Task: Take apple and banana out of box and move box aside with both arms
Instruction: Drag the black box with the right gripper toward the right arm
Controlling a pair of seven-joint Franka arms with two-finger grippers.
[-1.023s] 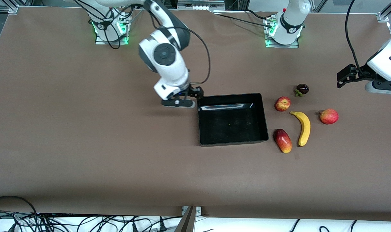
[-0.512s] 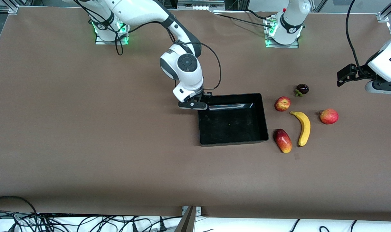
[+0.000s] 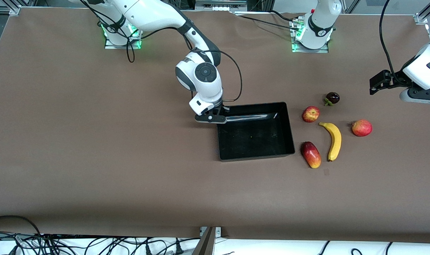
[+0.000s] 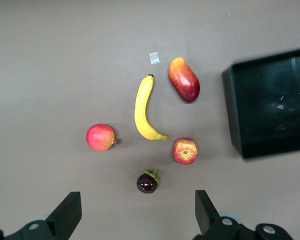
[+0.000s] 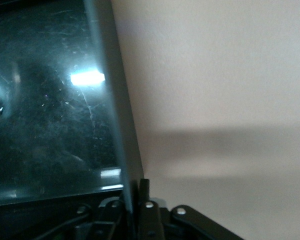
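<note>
The black box [image 3: 255, 131] sits open-topped near the middle of the brown table [image 3: 94, 159], its glossy inside holding nothing but light glare. The right gripper [image 3: 220, 118] is down at the box's corner toward the right arm's end, on the side farther from the front camera; in the right wrist view its fingers [image 5: 144, 192] are pressed together on the thin box wall [image 5: 117, 125], one inside and one outside. The right arm reaches out from its base and bends down steeply at the wrist.

Toward the left arm's end, just beside the box, lie the fruits. The banana [image 3: 333, 140] curves lengthwise, with the small red-and-yellow apple [image 3: 310, 114] near its farther tip and close to the box. A long red mango [image 3: 311, 154] lies between box and banana, nearer the front camera. A round red fruit [image 3: 362, 128] sits beside the banana toward the left arm's end, and a dark purple fruit [image 3: 332, 98] with a green stem lies farthest from the camera. None touch.

The left gripper [image 4: 135, 215] waits above the table over that end, fingers wide apart, holding nothing. No writing is readable. Cables [image 3: 59, 244] run along the table's near edge.
</note>
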